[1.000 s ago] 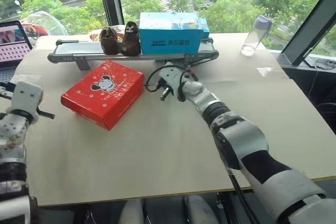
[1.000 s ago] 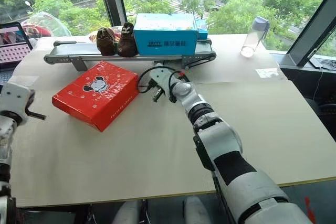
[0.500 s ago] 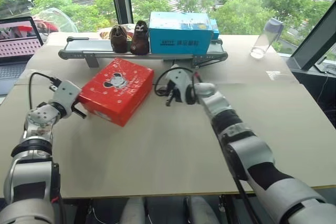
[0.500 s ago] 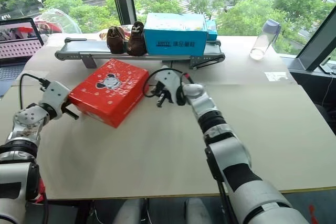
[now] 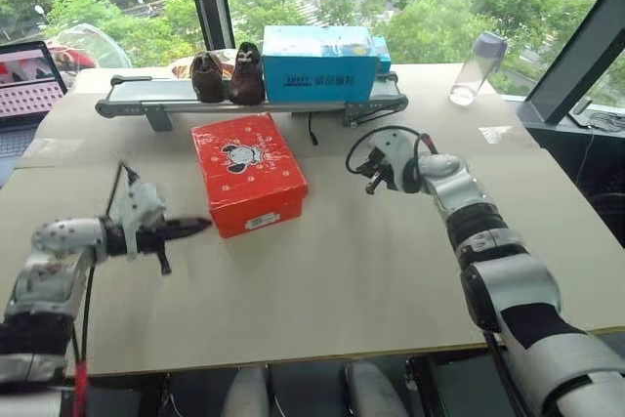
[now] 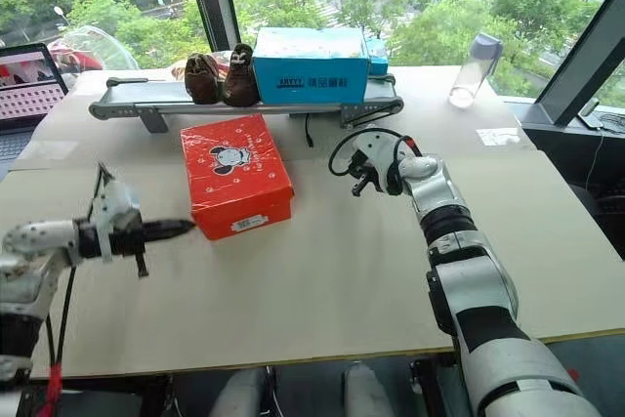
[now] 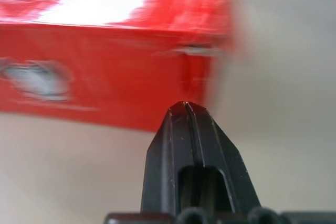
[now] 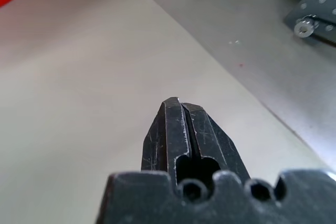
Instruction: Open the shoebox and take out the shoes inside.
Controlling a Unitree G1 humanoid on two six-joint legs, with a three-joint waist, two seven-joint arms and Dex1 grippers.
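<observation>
The red shoebox [image 5: 247,171] lies on the table with its lid closed, the mouse head drawing on top and a white label on its near end. The shoes are hidden inside. My left gripper [image 5: 200,226] is shut and empty. It points level at the box's near left corner, its tip just short of it. In the left wrist view the shut fingertips [image 7: 185,107] face the red side of the shoebox [image 7: 105,66]. My right gripper [image 5: 371,183] is shut and empty, hovering to the right of the box and clear of it. The right wrist view shows its fingers [image 8: 178,106] closed over bare table.
A small conveyor [image 5: 137,95] at the back carries dark brown shoes [image 5: 223,75] and a light-blue box [image 5: 320,61]. A black cable [image 5: 312,129] trails from it. A clear bottle [image 5: 476,65] stands at the back right and a laptop [image 5: 24,80] at the far left.
The shoebox has turned so that its short labelled end faces front. My left gripper swung right and lower to the box's near corner. My right gripper moved right, away from the box.
</observation>
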